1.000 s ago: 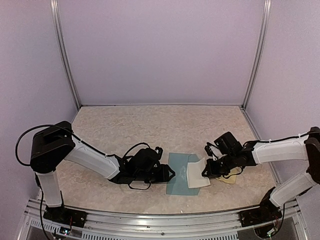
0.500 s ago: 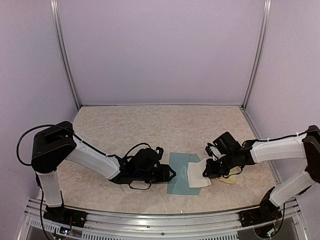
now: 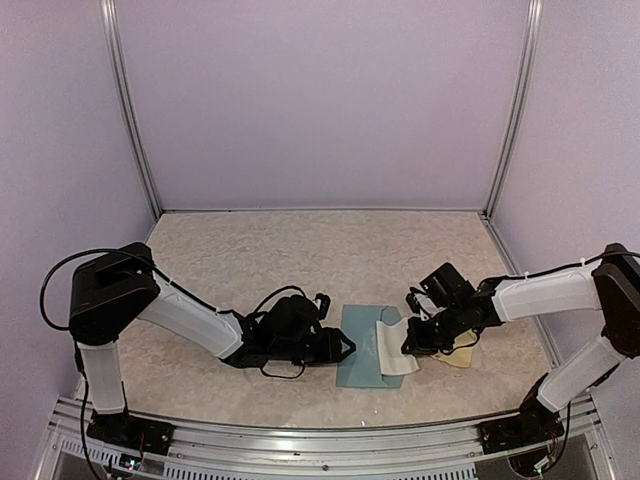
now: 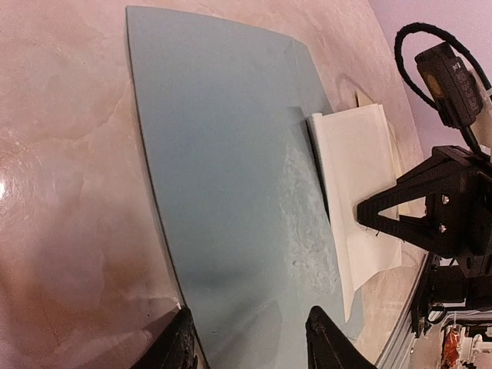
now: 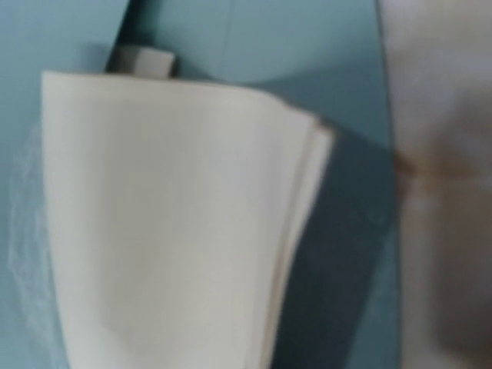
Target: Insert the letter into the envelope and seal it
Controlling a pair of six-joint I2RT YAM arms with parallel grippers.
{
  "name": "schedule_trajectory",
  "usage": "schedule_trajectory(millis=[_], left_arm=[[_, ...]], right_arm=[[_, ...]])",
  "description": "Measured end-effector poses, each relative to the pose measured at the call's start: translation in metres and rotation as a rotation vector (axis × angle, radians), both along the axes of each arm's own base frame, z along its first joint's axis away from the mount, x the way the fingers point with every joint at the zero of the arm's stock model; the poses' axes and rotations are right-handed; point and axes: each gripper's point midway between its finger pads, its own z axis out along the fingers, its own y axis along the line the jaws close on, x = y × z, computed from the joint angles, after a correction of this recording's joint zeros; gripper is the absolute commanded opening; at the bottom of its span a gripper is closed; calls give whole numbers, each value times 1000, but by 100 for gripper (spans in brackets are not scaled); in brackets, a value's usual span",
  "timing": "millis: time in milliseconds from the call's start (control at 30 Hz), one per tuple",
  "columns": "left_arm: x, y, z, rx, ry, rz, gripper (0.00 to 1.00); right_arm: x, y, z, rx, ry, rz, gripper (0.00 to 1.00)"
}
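Mottled beige counter (image 3: 300, 250), lilac walls (image 3: 320, 100). The envelope (image 3: 358, 358) lies flat near the front. The left end effector (image 4: 250, 344) stands half-spread over its edge. The right end effector (image 3: 408, 343) pinches the letter (image 3: 393, 352), and its wrist view is blurred.

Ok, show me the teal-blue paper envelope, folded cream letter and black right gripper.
teal-blue paper envelope (image 4: 223, 154), left wrist view, bare front face.
folded cream letter (image 4: 357, 161), left wrist view, top sheet's middle.
black right gripper (image 4: 363, 214), left wrist view, fingertips on letter.

Teal-blue envelope (image 3: 358, 355), cream-white letter (image 3: 393, 350), yellow-tan sheet (image 3: 462, 358), beige marbled table (image 3: 300, 250), lilac walls (image 3: 320, 100)
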Motion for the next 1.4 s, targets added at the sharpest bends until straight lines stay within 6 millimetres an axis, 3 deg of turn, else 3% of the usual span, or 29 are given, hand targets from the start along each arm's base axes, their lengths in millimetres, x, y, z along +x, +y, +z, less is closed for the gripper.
schedule_trajectory(millis=[500, 700, 1000, 1400], left_arm=[[11, 10, 3, 75, -54, -9, 41], [28, -2, 13, 61, -113, -23, 36], [34, -17, -2, 76, -136, -57, 35], [32, -17, -3, 43, -127, -26, 34]], right_arm=[[7, 0, 18, 15, -52, -12, 0], [6, -1, 19, 14, -53, -16, 0], [6, -3, 18, 4, -49, -24, 0], [2, -10, 23, -10, -40, -51, 0]])
